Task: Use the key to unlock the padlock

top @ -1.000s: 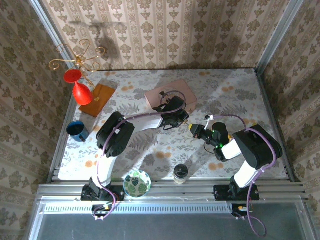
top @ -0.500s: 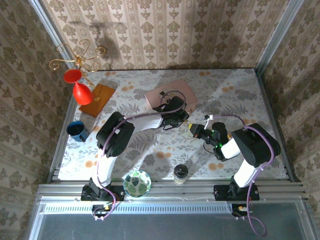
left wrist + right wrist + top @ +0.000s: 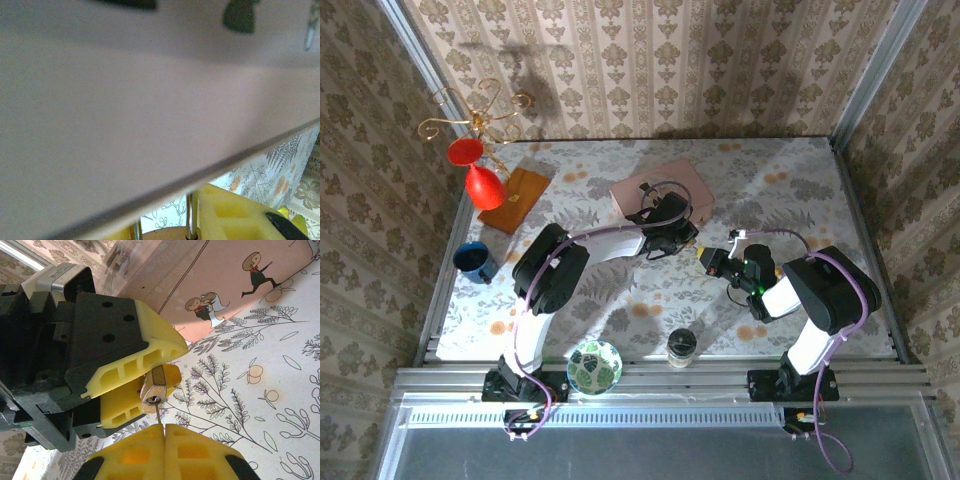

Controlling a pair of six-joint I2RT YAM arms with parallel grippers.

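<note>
The small brass-coloured padlock is clamped between the yellow fingers of my left gripper, keyhole end facing the right gripper. My right gripper is shut on the key; its thin blade runs from the closed pads into the keyhole. In the left wrist view the padlock's two steel shackle legs rise between the left gripper's yellow pads, just under the blurred pink box. From above, both grippers meet tip to tip in front of the pink box.
The pink box with cartoon figures stands close behind the lock. A gold stand with a red goblet, a brown board and a blue cup are at the left. A patterned bowl and a dark-lidded jar sit near the front edge.
The right arm's elbow has shifted very slightly left. Both grippers stay joined at the padlock, with no visible change in either grip.
</note>
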